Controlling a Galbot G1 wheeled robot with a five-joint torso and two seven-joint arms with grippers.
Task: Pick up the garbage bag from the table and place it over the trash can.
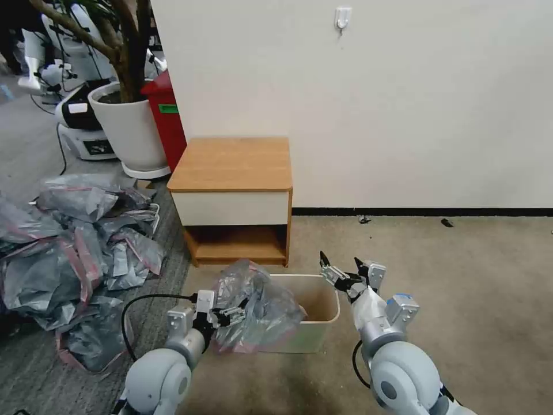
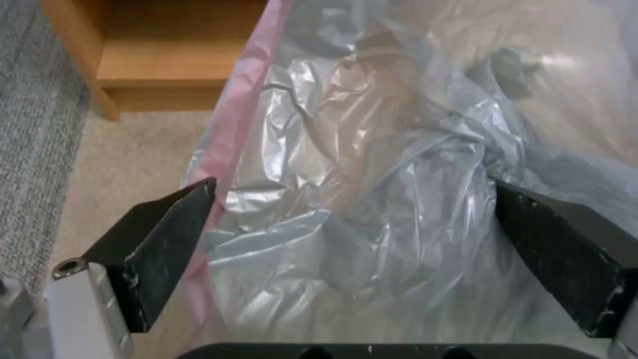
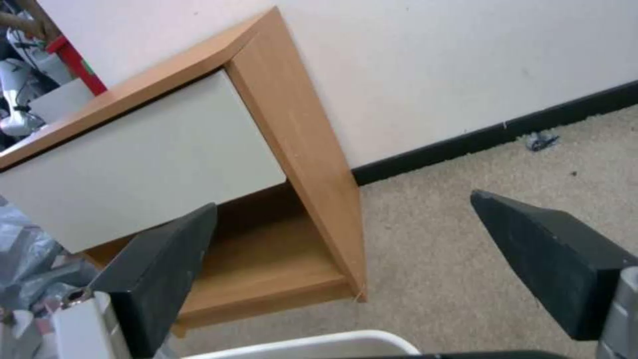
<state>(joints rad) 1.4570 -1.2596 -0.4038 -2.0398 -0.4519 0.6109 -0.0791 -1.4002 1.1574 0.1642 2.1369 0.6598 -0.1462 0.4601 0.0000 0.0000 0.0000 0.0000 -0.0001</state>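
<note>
On the floor before the bench, head view: garbage bag bunched over the left half of the trash can, left gripper at its edge, right gripper above the can's right rim with fingers apart and empty; risk as I judge it: the bag, unspread, could slide off or fall in a wad. Left wrist view adds what the head view lacks: left fingers spread wide with crinkled film and pink band between them, nothing clamped; right wrist view: right fingers apart over carpet, can rim below, bench drawer beyond.
</note>
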